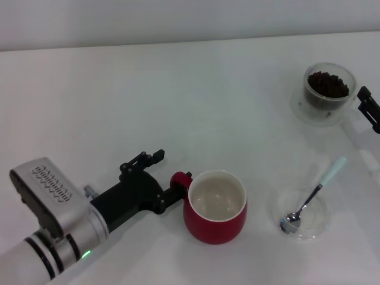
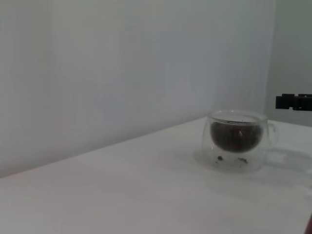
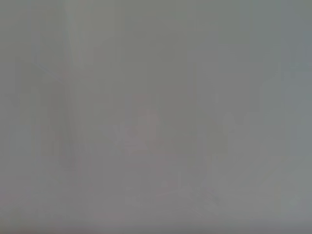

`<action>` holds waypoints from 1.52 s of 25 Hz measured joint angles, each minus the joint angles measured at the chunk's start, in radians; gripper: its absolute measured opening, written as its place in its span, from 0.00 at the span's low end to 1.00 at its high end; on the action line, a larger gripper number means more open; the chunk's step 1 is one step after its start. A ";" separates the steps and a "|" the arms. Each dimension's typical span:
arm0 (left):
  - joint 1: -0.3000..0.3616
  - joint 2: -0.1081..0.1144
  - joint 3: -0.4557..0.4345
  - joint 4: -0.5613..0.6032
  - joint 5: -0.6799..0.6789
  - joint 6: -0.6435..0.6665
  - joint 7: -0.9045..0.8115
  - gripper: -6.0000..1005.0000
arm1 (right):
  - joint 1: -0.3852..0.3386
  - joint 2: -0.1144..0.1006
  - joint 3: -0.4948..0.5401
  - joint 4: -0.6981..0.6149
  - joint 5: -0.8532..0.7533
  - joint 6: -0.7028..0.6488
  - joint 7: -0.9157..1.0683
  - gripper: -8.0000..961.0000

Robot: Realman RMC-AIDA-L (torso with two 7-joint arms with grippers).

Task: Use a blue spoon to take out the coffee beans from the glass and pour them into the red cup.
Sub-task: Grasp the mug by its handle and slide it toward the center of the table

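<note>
White table (image 1: 178,95), pale wall, left pincer (image 1: 178,185) opening beside red cup (image 1: 215,208)

Head view: up high, looking forward and down over the white table (image 1: 178,101)
Left wrist view: down low near the tabletop, facing level across it toward the wall (image 2: 122,63)
Right wrist view: nothing but blank grey
Shared: head and left wrist views both catch the glass (image 1: 327,89) (image 2: 237,139) of coffee beans (image 1: 326,84) (image 2: 235,135)

place: looking like a lab test bench | evidence: bare white surface (image 1: 178,89) meeting plain pale wall (image 2: 122,63), nothing homely showing
</note>
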 joint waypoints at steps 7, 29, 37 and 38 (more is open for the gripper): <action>0.045 0.003 0.001 0.046 0.000 -0.128 0.001 0.74 | 0.000 0.000 -0.003 0.000 -0.002 0.001 -0.001 0.80; 0.128 0.005 0.005 0.127 0.029 -0.237 0.001 0.73 | -0.011 0.000 -0.001 -0.003 -0.003 0.030 0.005 0.80; 0.174 0.006 -0.004 0.159 0.030 -0.355 0.001 0.73 | -0.020 -0.003 -0.006 -0.010 -0.004 0.042 0.006 0.80; 0.181 0.006 -0.005 0.171 0.028 -0.387 0.001 0.73 | -0.024 -0.003 -0.006 -0.011 -0.004 0.047 0.007 0.80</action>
